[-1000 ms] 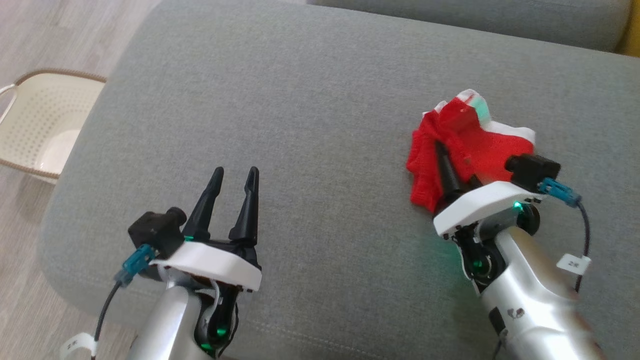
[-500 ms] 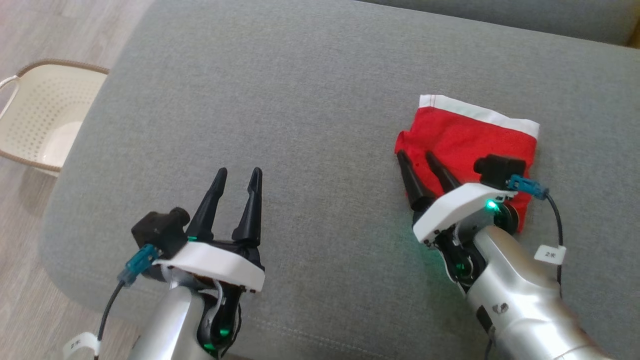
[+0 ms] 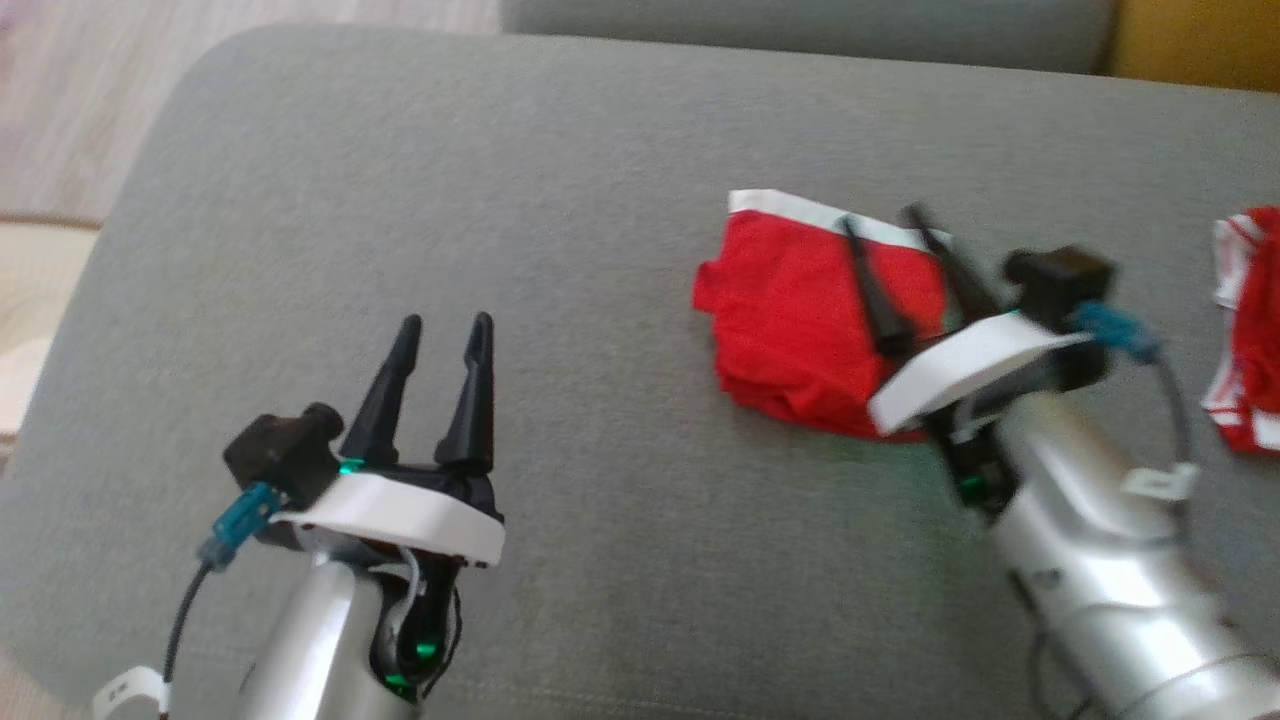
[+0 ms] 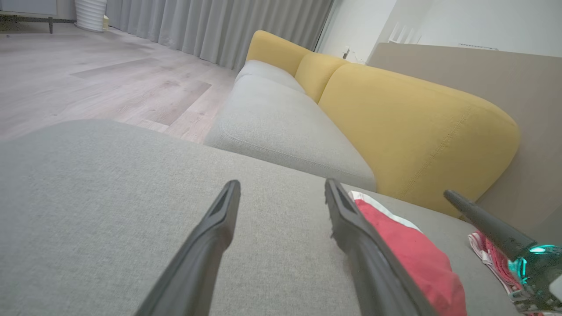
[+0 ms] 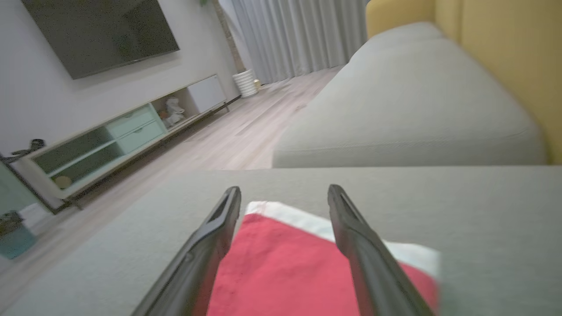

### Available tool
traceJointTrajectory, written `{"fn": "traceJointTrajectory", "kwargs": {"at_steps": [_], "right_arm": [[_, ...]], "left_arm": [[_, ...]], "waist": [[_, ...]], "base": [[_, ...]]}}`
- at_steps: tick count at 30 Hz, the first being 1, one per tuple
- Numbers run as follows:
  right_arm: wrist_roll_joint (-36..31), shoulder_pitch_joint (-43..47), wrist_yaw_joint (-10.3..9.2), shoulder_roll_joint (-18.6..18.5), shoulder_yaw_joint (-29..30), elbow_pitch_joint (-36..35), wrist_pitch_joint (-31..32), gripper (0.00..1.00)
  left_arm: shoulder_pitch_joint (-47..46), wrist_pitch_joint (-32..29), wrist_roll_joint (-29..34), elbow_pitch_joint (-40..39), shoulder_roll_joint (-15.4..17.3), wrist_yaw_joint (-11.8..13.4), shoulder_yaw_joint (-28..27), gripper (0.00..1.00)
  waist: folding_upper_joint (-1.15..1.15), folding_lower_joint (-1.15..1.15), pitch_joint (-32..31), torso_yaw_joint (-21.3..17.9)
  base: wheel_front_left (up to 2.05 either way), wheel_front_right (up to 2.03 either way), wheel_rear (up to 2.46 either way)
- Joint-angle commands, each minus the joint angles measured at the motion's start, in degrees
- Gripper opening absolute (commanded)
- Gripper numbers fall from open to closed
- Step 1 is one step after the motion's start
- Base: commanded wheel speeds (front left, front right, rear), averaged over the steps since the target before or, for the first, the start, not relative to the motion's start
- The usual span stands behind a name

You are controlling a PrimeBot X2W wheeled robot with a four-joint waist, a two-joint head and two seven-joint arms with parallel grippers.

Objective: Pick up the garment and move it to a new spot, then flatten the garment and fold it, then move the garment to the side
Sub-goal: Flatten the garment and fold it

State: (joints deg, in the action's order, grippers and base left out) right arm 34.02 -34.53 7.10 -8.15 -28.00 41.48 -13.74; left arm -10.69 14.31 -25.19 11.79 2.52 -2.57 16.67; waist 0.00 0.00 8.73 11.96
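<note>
Two grippers show. The right gripper (image 3: 880, 216), right of centre in the head view, has its two dark fingers spread over the folded red garment (image 3: 790, 320), with nothing pinched between them. The left gripper (image 3: 446, 321), at lower left, is also spread and empty above the grey cushion (image 3: 600, 200). The folded garment lies flat on the cushion, with a white band along its top edge. A second red-and-white garment (image 3: 1250, 330) sits at the right edge, well apart. A second ago the right fingers were pinched together in the garment, which was bunched. The camera has since swung right.
</note>
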Motion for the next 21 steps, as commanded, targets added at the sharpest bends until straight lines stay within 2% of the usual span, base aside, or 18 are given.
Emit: {"fn": "traceJointTrajectory", "kwargs": {"at_steps": [1,5,9,14,21], "right_arm": [[-2.0,0.1,0.39,-0.9,1.0,-2.6,-1.0,1.00],[-9.0,4.2,0.39,-3.8,7.2,-7.6,-1.2,1.00],[-16.1,10.5,0.39,-4.6,14.4,-14.4,-1.2,1.00],[-21.7,19.0,0.39,-2.2,20.9,-21.6,-1.2,1.00],[-26.8,26.5,0.39,1.6,24.4,-26.9,-0.8,1.00]], "left_arm": [[-2.2,0.7,0.6,-2.3,0.4,-0.1,-2.4,1.00],[-2.5,0.7,1.1,-3.2,0.4,-0.3,-3.3,1.00],[-2.5,0.7,1.5,-3.9,0.4,-0.6,-3.9,1.00],[-1.3,0.7,2.7,-4.3,0.4,-0.8,-3.9,1.00],[1.9,0.7,4.0,-5.2,0.4,-0.7,-4.0,1.00]], "waist": [[0.00,0.00,-1.4,-2.0],[0.00,0.00,-2.3,-4.0],[0.00,0.00,-3.0,-5.4],[0.00,0.00,-3.8,-6.8],[0.00,0.00,-4.5,-7.8]], "base": [[0.00,0.00,0.00],[0.00,0.00,0.00],[0.00,0.00,0.00],[0.00,0.00,0.00],[0.00,0.00,0.00]]}}
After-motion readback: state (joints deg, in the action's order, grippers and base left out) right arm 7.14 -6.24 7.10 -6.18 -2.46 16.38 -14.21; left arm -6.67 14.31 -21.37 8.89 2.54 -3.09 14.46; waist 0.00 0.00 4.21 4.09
